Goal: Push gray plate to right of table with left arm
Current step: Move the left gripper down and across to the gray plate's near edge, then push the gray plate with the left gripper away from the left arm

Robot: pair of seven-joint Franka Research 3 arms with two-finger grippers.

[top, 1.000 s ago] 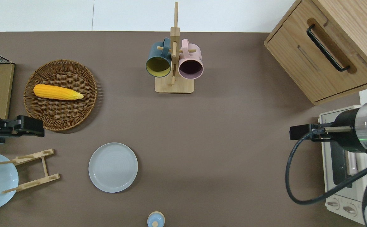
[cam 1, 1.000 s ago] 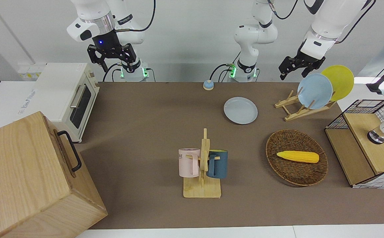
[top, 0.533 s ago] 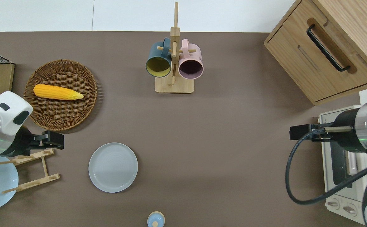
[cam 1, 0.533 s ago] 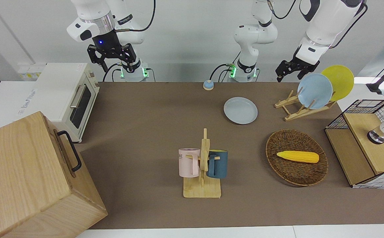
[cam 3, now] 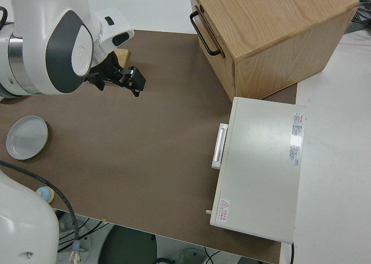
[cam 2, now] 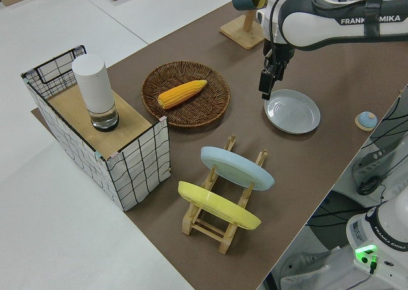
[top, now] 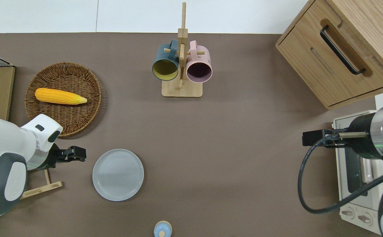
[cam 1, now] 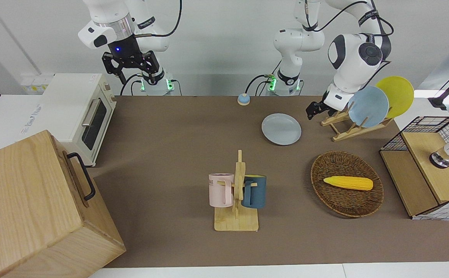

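The round, smooth gray plate (top: 118, 174) lies flat on the matte brown desk (top: 237, 158), with the wooden mug rack (top: 181, 65) at its 1 o'clock in the overhead view and a woven wicker basket (top: 89, 86) holding a yellow corn cob (top: 60, 96) at its 11 o'clock. The left end effector (top: 76, 154) hovers just off the plate's rim at 10 o'clock, beside the slatted wooden plate rack (cam 1: 353, 127) carrying the sky-blue plate (cam 1: 368, 106) and yellow plate (cam 1: 396, 94); whether its fingers are spread I cannot tell. The right arm (cam 1: 129, 58) is parked.
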